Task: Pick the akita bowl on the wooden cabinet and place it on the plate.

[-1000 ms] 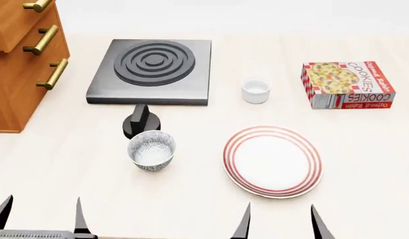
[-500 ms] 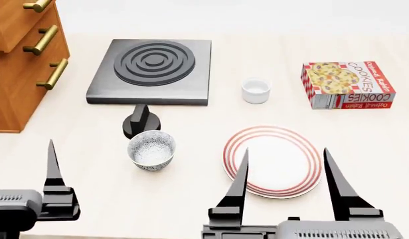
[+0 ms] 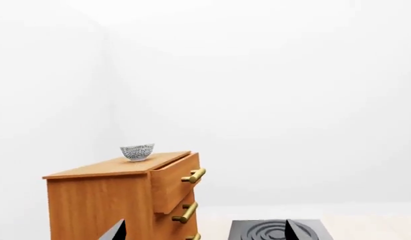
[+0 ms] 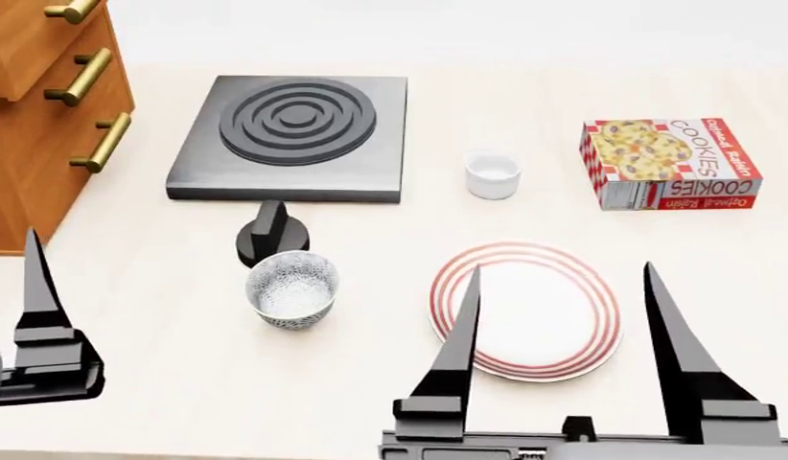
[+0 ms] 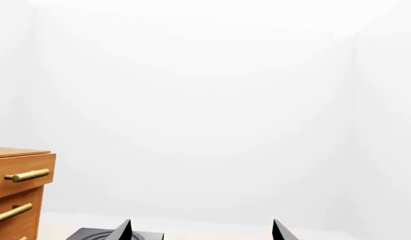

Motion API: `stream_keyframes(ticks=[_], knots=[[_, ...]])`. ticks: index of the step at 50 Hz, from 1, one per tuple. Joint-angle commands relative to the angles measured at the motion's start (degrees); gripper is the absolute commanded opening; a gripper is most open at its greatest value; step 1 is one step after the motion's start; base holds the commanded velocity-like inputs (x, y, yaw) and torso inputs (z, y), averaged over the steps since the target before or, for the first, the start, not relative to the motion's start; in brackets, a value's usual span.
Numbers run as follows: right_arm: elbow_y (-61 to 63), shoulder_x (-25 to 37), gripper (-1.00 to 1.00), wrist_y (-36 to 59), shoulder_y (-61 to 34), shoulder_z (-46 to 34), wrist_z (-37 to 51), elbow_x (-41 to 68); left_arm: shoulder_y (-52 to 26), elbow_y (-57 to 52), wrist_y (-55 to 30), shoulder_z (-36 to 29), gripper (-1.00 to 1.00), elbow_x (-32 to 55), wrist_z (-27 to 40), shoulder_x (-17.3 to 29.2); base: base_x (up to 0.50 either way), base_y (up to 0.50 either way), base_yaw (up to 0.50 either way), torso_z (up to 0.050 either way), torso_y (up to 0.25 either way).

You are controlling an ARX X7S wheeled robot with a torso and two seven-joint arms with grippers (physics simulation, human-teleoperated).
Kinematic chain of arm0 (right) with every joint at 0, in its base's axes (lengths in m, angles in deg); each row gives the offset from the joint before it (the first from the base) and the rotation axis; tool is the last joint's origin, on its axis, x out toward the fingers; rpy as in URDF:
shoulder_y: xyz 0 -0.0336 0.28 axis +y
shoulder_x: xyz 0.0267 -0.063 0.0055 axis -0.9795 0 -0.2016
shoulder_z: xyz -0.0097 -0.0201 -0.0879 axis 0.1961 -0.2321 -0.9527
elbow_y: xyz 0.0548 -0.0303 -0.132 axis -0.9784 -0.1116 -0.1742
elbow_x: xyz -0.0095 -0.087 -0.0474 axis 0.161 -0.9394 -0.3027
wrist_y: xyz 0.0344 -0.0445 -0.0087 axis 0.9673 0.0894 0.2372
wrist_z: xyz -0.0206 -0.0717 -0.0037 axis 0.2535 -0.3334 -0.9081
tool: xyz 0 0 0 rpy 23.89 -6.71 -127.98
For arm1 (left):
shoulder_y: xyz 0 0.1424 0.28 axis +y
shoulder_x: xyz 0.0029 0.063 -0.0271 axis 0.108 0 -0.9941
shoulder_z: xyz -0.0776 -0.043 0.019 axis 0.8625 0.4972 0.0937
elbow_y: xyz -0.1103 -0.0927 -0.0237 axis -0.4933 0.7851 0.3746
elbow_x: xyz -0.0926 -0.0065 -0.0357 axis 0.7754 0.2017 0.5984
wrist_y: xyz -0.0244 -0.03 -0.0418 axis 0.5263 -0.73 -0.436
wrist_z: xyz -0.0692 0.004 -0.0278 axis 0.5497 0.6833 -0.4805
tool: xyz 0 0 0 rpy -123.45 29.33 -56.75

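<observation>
The akita bowl (image 3: 137,152) is seen standing on top of the wooden cabinet (image 3: 112,200), left of centre in the left wrist view. In the head view the plate (image 4: 526,309) is found at lower centre-right, a second patterned bowl (image 4: 291,288) to its left. The right gripper (image 4: 561,335) is held wide open before the plate. The left gripper (image 3: 204,232) is spread wide.

Simulated kitchen, bare and white-walled. Shown by a pale wood counter (image 4: 368,383) carrying a grey square stove (image 4: 291,137) with ring burner, a black knob (image 4: 272,235) beside it, a red-ringed plate (image 4: 526,309), 2 bowls, a cookie box (image 4: 669,163), and a wooden cabinet (image 3: 125,200) with brass handles
</observation>
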Motion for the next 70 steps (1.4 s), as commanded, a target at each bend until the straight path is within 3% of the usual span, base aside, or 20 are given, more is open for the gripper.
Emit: stream_keyframes(ticks=[1,43,58,70], knots=[[1.5,-0.3,1.00,0.3,0.1,0.7,2.4,-0.9,0.0,-1.8,-1.1,0.9,1.00,0.8,0.5,0.4,0.00,0.50,0.00,0.000,0.000],[1.3,1.4,1.00,0.6,-0.2,-0.2,4.4,0.3,0.5,-1.8,0.3,0.7,1.00,3.4,1.2,1.6,0.01,0.41,0.00,0.000,0.000],[1.2,2.7,1.00,2.5,-1.0,-2.5,6.2,-2.7,0.5,-1.5,0.5,0.4,1.00,4.0,1.8,2.1,0.01,0.07,0.00,0.000,0.000],[0.9,2.8,1.00,0.6,-0.4,-2.1,5.7,-0.5,0.5,-1.3,0.5,0.1,1.00,4.3,2.4,2.6,0.00,0.49,0.00,0.000,0.000]])
